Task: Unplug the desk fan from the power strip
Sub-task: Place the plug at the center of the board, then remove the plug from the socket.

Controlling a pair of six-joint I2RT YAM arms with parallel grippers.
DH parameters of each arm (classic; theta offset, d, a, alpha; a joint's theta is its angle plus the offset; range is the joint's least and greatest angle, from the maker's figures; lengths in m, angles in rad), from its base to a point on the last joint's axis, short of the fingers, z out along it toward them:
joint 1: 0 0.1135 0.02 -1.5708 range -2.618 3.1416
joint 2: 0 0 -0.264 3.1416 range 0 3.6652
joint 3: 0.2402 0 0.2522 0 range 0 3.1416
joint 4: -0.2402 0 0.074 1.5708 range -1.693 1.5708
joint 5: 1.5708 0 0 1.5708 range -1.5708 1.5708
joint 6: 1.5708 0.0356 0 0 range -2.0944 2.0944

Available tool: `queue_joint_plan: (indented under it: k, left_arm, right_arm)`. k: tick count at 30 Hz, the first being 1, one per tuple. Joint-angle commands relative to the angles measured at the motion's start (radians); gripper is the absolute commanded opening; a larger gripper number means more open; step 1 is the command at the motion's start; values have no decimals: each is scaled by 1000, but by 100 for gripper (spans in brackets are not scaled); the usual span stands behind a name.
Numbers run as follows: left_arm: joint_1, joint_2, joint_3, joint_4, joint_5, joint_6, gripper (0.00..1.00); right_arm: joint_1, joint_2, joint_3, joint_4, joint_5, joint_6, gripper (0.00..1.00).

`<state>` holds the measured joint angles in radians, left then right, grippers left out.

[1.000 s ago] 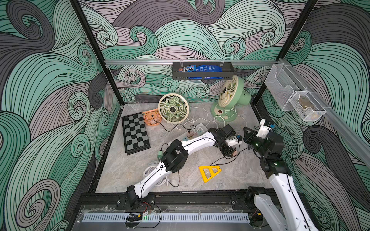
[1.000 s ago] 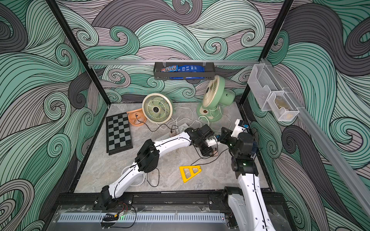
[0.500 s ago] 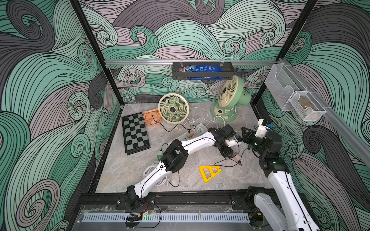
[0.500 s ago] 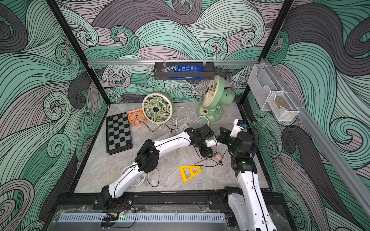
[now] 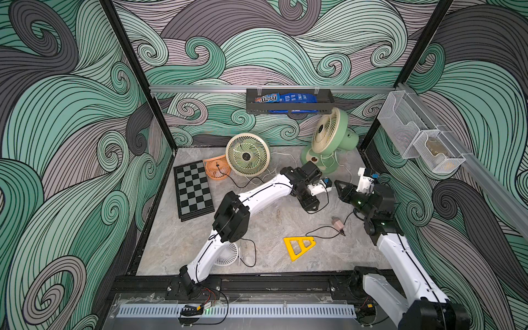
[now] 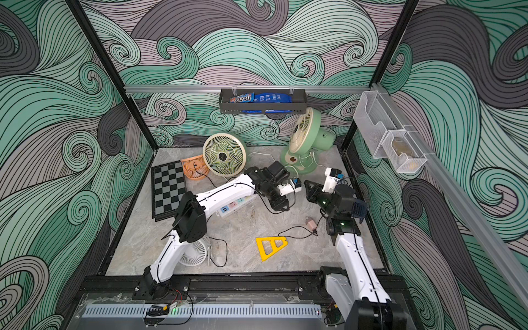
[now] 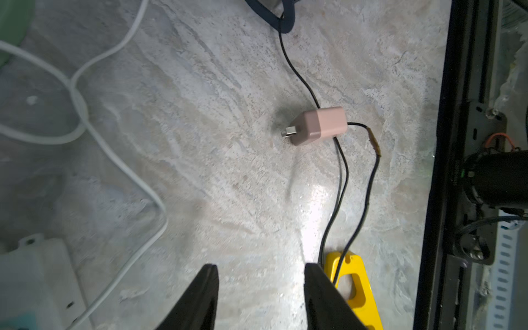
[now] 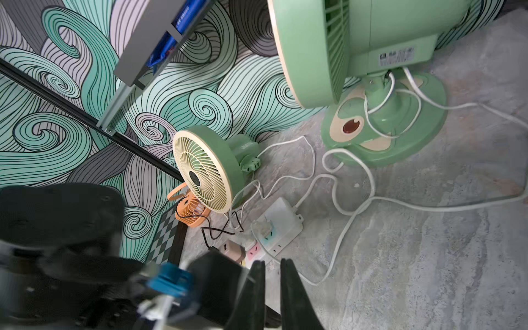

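On a marbled tabletop ringed by swirling green walls, a pink plug lies loose, well apart from the power strip, which rests partly under the left arm. The left gripper hangs with jaws spread and empty. The right gripper appears pinched nearly together, holding nothing.

Pink adapter: 1 s ago clamped in L gripper, off the table. By 0.5 s ago it was already down. It now lies on its side, apart from the gripper; prongs seen in L wrist view. L gripper went from closed on it to jaws apart w/ nothing between, and drew back slightly. Black cable, earlier lifted w/ the adapter, now lies slack on the table. R gripper edged slightly toward L gripper.
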<state>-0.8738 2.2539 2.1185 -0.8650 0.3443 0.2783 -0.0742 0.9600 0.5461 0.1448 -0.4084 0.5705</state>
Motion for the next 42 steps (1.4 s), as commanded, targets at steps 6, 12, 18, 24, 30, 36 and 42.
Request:
queue_joint_plan:
  k: [6,12,18,24,30,36,42]
  left_arm:
    - [183,-234,-194,-7,67,59,52]
    - [299,-357,-312,-5,80,92,52]
    - [393,-425,-418,2,60,129,54]
    - [426,-445,-533,56,36,131,55]
    - [426,-433,-590,157,-5,124,56]
    - [423,-373,-582,213,3,80,56]
    - [398,-330,-580,230,-1,64,56]
  right_arm:
    - [127,174,16,70,-62,63,17]
    - [238,322,43,163,-57,91,16]
    - [346,481,100,244,-61,106,14]
    - [424,622,163,314,-34,109,6]
    - [462,745,203,398,-29,121,0]
    - [476,840,243,434,-37,134,0]
    - [498,916,278,456,-38,151,0]
